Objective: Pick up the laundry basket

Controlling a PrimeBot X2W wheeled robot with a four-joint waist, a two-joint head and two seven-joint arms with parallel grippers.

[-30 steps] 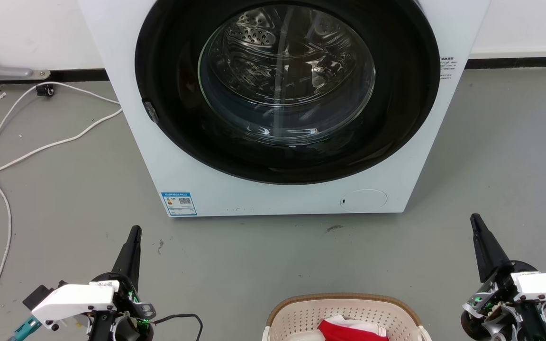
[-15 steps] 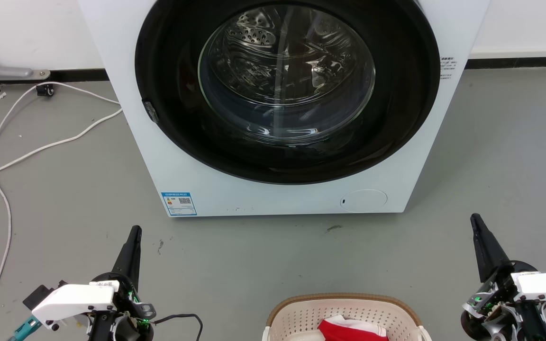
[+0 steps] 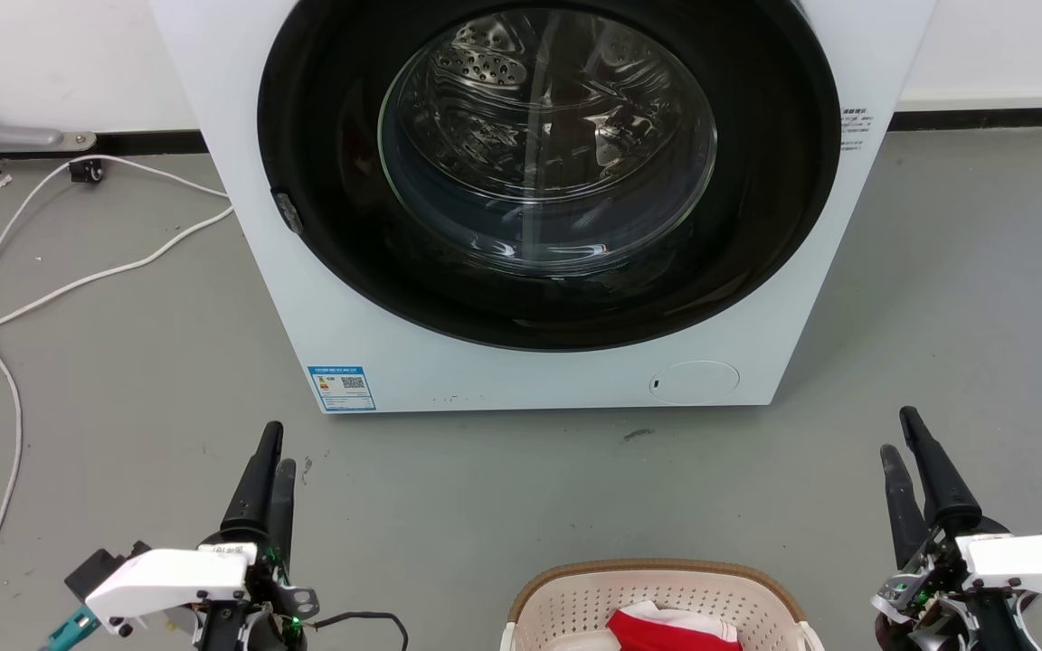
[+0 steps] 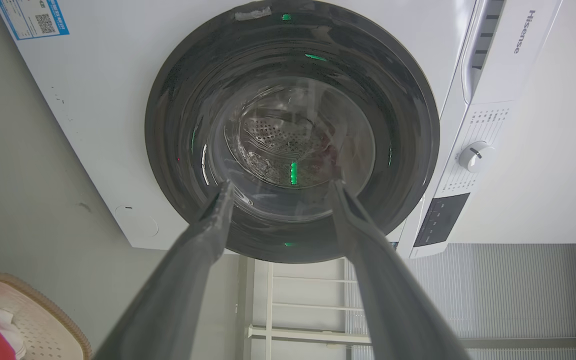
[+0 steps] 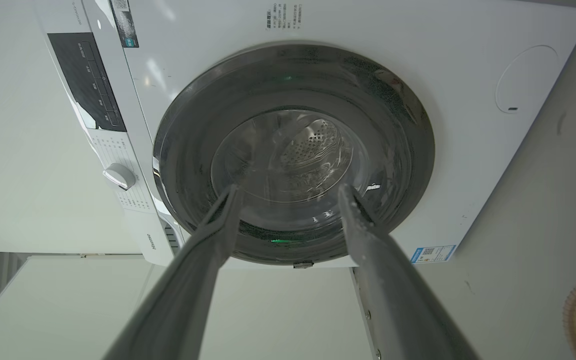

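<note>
The basket (image 3: 657,568) is seen standing on the floor (image 3: 123,380), well apart from the floor's far edge at the wall, in front of the washer (image 3: 530,380) and between the two arms, with a red cloth (image 3: 670,628) lying in it. It has not been lifted, and it is touched by neither arm. The left pincer (image 3: 279,449) is held over the floor to the basket's left; in the left wrist view its fingers are parted by a moderate gap, with nothing gripped between them. The right pincer (image 3: 898,434) is held likewise to the basket's right, parted and empty. Both are pointed toward the washer rather than at the basket. The task is judged to be barely begun: the pincers have yet to be brought to the basket's sides and closed there, and the basket is yet to be raised level
</note>
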